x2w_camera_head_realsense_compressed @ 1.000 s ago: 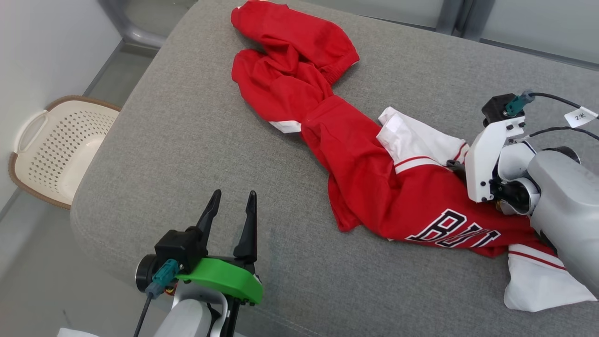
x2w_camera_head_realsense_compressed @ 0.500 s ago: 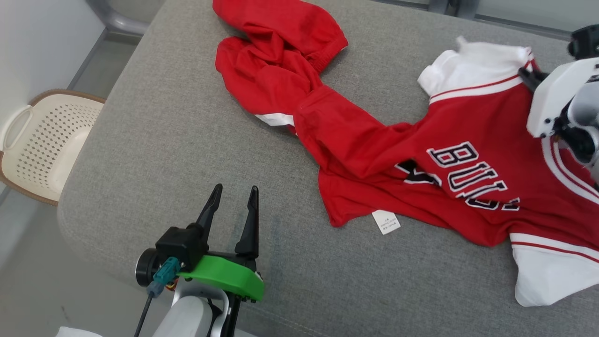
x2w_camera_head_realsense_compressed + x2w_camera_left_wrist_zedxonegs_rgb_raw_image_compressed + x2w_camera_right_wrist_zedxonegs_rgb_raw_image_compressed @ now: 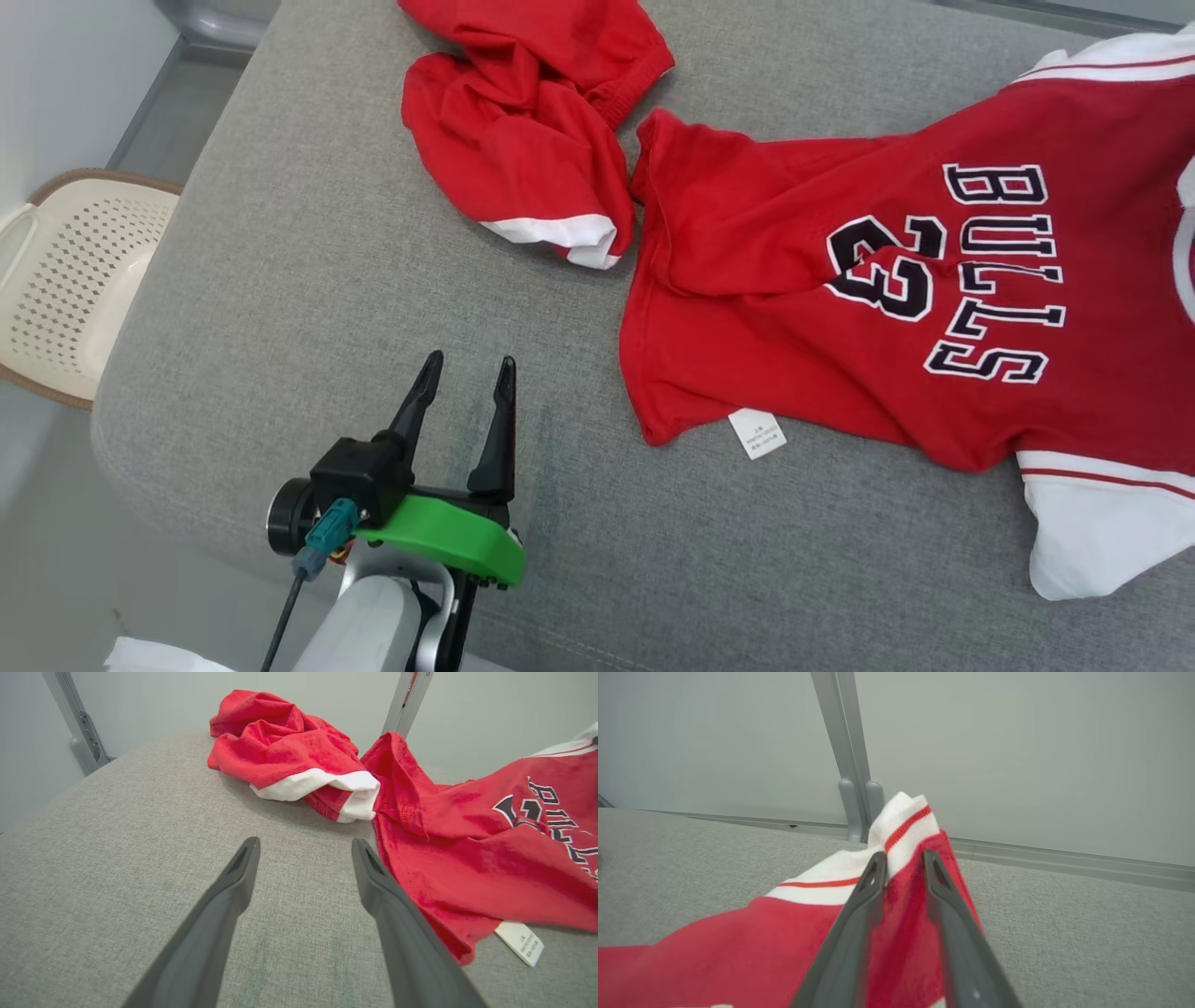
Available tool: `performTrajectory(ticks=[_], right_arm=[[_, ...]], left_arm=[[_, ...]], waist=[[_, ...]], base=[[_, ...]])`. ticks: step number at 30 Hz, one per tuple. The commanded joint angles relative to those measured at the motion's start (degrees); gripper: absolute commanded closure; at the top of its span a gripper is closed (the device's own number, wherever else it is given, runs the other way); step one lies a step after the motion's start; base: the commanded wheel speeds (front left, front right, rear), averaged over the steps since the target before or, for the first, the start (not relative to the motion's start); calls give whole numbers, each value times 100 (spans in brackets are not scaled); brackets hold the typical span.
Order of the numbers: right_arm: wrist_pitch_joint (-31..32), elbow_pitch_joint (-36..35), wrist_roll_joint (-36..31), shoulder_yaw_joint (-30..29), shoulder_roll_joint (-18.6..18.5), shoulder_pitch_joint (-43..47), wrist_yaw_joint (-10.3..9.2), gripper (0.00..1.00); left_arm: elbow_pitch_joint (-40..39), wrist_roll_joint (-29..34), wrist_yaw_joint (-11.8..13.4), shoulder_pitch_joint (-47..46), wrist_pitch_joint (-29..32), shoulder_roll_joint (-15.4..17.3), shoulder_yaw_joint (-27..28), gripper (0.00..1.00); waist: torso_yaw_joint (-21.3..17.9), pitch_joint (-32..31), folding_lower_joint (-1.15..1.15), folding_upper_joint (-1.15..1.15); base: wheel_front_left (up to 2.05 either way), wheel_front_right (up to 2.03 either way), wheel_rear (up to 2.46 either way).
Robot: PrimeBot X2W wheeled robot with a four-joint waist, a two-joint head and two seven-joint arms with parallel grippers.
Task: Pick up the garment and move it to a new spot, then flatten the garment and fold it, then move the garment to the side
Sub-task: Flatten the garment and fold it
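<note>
You had the jersey (image 3: 840, 308) spread over the right part of the cushion (image 3: 327, 280), with its care label (image 3: 757, 434) on the cushion at the near hem. The shorts (image 3: 523, 121) lay bunched behind and to its left, touching its far-left corner. Your left gripper (image 3: 470, 362) sat above the cushion's near-left edge, apart from both garments. The laundry basket (image 3: 65, 280) stood on the floor left of the cushion. A fold of the jersey's edge stood between the right gripper's (image 3: 904, 855) fingers.

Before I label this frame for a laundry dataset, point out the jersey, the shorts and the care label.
jersey (image 3: 775, 308), head view, red front beside the number.
shorts (image 3: 504, 149), head view, crumpled red middle.
care label (image 3: 757, 435), head view, middle of the white tag.
</note>
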Motion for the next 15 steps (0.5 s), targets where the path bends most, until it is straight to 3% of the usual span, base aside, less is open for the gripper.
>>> performTrajectory(ticks=[1,8,15], right_arm=[[-138,29,-58,-13,87,14,-10,0],[-385,-434,-246,56,405,327,-10,0],[-386,-2111,-685,-685,493,1066,-10,0]], left_arm=[[26,36,-22,-81,-18,65,12,0],[68,-6,6,25,21,198,44,0],[-21,-94,114,238,84,467,225,0]], waist=[[-127,-123,0,0],[-571,-584,0,0],[-1159,-1228,0,0]], base=[[0,0,0],[0,0,0],[0,0,0]])
